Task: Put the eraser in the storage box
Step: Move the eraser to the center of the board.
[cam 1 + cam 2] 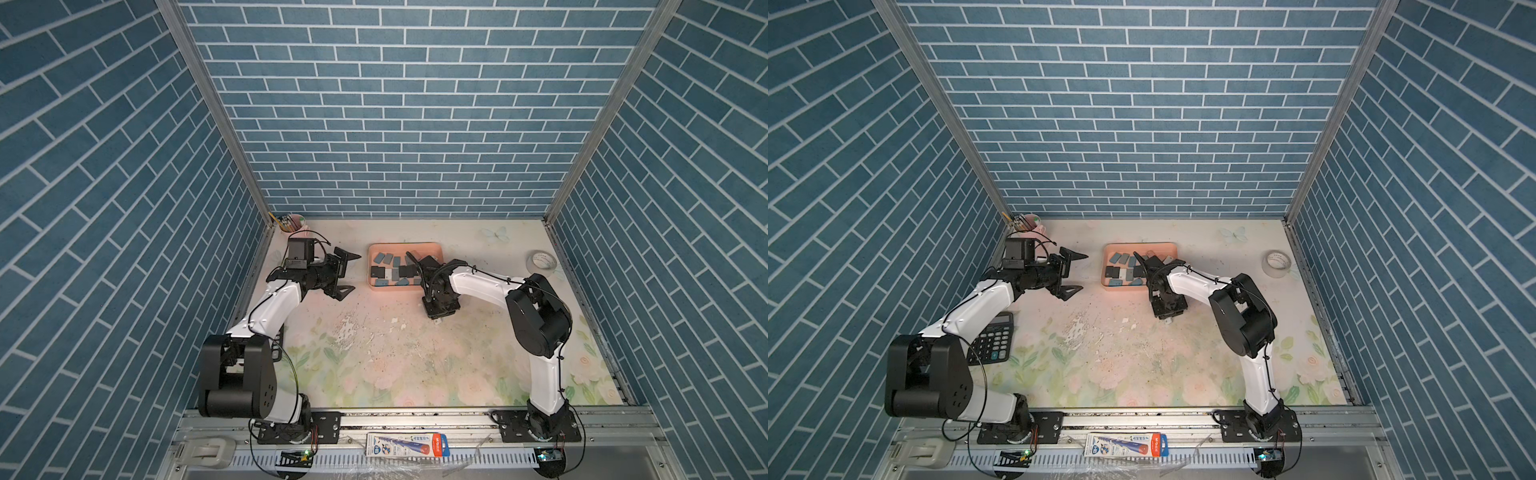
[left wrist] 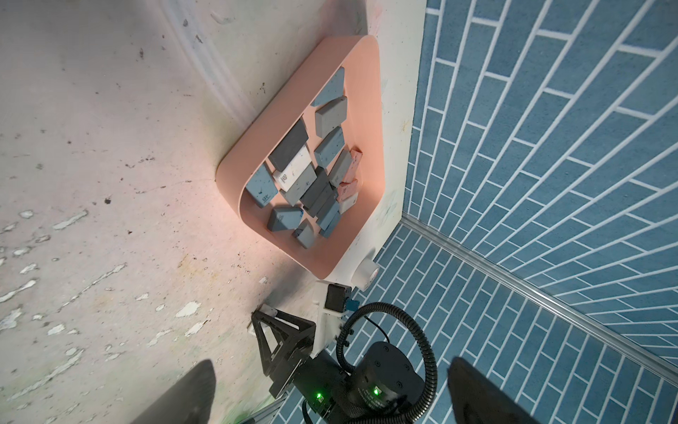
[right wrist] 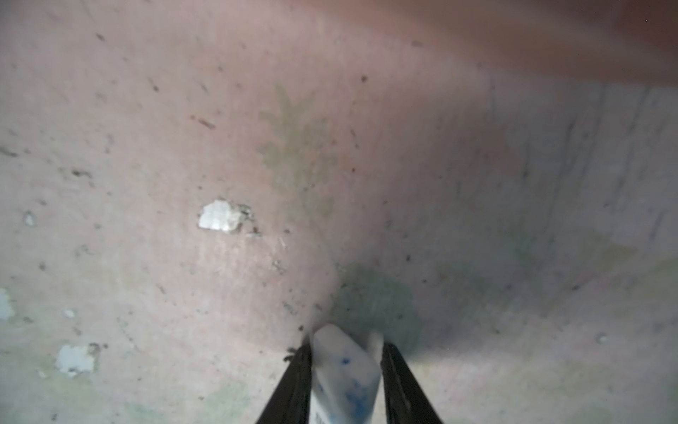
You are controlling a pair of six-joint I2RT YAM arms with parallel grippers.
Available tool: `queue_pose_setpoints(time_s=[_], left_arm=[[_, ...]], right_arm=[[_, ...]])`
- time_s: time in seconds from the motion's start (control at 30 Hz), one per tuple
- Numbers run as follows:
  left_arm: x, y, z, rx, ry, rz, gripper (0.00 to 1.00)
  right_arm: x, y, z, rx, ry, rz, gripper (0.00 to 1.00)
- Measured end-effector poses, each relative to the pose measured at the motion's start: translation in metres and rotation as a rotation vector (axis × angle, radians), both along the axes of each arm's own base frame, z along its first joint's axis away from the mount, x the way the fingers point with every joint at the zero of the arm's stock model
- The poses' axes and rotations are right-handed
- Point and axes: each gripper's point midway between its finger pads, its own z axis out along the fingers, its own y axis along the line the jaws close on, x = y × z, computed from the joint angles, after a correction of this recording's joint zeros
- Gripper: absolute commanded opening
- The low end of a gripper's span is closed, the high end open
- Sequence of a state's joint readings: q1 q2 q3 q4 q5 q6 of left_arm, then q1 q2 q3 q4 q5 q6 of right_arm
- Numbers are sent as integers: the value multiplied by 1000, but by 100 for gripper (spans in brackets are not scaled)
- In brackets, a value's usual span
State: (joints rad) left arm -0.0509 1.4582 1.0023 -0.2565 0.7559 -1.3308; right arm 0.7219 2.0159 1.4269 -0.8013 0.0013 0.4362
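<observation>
— Well, where is the eraser (image 3: 345, 370) seen?
— Clamped between the fingers (image 3: 293, 389) of the right gripper (image 3: 345, 347), low at the table (image 1: 374, 353), just outside the storage box (image 1: 390, 289).
— And the left gripper (image 1: 347, 275)?
— Spread wide; nothing is held.

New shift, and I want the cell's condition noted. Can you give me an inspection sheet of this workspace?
Surface: floral mat, chipped and speckled.
Job's things: storage box holds many erasers; white eraser outside it.
Clutter: pencil cup, tape roll, calculator.
Grippers: left gripper open, empty; right gripper closed on white eraser.
Cables: black cable along right arm.
Surroundings: blue brick walls.
</observation>
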Motion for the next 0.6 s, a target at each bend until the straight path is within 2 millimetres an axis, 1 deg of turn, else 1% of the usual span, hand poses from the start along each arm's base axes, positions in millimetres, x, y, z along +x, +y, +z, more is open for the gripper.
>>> queue_pose_setpoints(time_s=[0.13, 0.3, 0.37, 0.5, 0.6], left_arm=[[5, -1, 3, 1, -6, 0, 100], [14, -2, 5, 2, -8, -1, 100], [17, -3, 7, 1, -11, -5, 100], [20, -6, 12, 0, -23, -10, 100], [21, -6, 10, 0, -17, -12, 99]], right_arm=[[9, -10, 3, 10, 0, -36, 39], [18, -23, 13, 12, -11, -63, 40], [21, -26, 19, 8, -17, -71, 45], [27, -22, 37, 37, -43, -91, 50], [30, -17, 48, 66, -58, -118, 51]])
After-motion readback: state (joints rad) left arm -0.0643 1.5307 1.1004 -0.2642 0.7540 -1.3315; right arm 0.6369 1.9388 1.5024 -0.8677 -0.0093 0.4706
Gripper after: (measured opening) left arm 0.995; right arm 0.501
